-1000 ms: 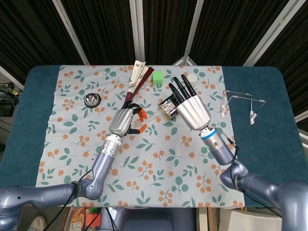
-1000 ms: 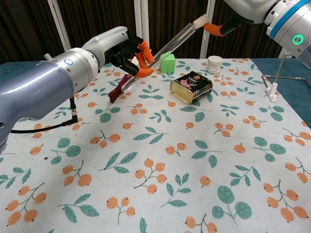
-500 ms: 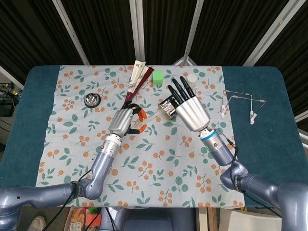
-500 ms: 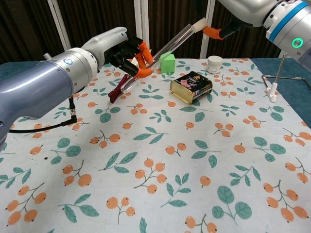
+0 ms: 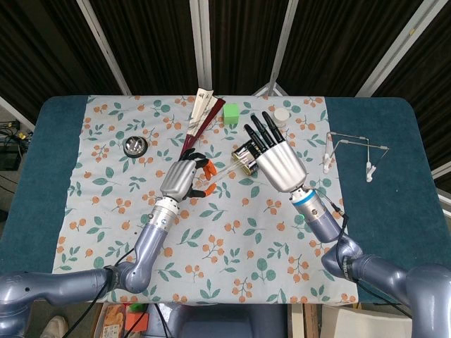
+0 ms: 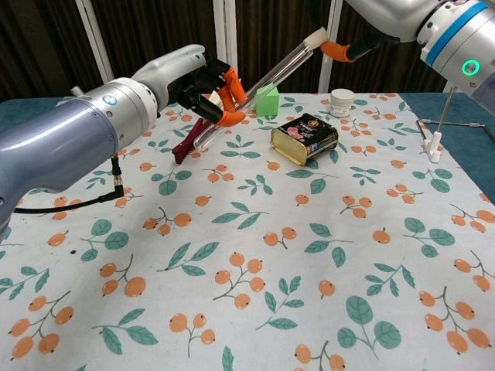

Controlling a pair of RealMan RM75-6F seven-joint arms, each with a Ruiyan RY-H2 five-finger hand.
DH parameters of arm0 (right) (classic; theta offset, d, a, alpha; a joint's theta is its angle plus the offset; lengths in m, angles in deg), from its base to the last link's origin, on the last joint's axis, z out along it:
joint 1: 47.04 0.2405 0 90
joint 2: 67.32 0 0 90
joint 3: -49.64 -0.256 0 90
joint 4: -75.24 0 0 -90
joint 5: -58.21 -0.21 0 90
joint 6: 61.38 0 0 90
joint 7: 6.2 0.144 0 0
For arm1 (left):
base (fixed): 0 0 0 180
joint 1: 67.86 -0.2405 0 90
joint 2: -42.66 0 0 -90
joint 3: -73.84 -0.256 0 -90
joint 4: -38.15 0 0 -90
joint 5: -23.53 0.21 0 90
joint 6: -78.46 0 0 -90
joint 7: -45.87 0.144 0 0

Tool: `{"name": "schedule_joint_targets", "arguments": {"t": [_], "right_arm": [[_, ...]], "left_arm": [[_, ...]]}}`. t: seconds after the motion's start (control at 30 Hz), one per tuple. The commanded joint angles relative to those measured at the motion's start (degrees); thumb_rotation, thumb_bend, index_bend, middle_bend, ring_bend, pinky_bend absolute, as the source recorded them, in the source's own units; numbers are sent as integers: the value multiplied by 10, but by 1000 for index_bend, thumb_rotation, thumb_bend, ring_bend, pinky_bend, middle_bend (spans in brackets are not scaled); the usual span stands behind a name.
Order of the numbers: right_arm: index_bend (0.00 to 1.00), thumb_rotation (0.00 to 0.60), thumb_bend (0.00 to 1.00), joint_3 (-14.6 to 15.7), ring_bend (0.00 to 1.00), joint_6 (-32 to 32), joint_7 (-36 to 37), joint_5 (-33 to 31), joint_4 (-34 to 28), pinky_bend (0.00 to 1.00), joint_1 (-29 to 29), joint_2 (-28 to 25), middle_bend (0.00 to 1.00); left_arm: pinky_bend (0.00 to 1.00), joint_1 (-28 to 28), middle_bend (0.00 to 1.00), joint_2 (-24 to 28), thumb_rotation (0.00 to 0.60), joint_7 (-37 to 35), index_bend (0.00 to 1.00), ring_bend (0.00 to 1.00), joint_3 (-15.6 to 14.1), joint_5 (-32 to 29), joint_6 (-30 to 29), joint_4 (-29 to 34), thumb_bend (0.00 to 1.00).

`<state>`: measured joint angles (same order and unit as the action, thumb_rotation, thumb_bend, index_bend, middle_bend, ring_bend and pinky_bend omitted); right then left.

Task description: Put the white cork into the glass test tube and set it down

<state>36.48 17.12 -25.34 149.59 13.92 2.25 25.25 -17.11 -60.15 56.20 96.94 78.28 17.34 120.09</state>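
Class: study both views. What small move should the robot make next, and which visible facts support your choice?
Probably the right hand should push the cork in: it still holds the white cork at the mouth of the glass test tube, which the left hand holds tilted above the tablecloth.

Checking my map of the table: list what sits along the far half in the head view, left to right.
Small metal bowl → folded fan → green block → white jar → wire rack.
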Motion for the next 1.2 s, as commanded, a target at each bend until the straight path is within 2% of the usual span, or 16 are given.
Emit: {"name": "schedule_joint_targets", "arguments": {"t": [0.03,0.43,1.2], "right_arm": [[662,600,430,1,0,0,0,0,-1,0,0,0,231],[662,600,430,2,0,-1,0,1,-2,0,-3,-2,231],[662,600,430,4,0,-1,4,4,-23,0,-7,-8,231]], "left_arm": [[84,0,670,0,600,0,619,213,0,0,0,0,581],[84,0,671,1,600,2,619,213,-6,12,-5,0,580],[84,6,671,-6,600,10,619,213,1,4,-7,1,581]]}}
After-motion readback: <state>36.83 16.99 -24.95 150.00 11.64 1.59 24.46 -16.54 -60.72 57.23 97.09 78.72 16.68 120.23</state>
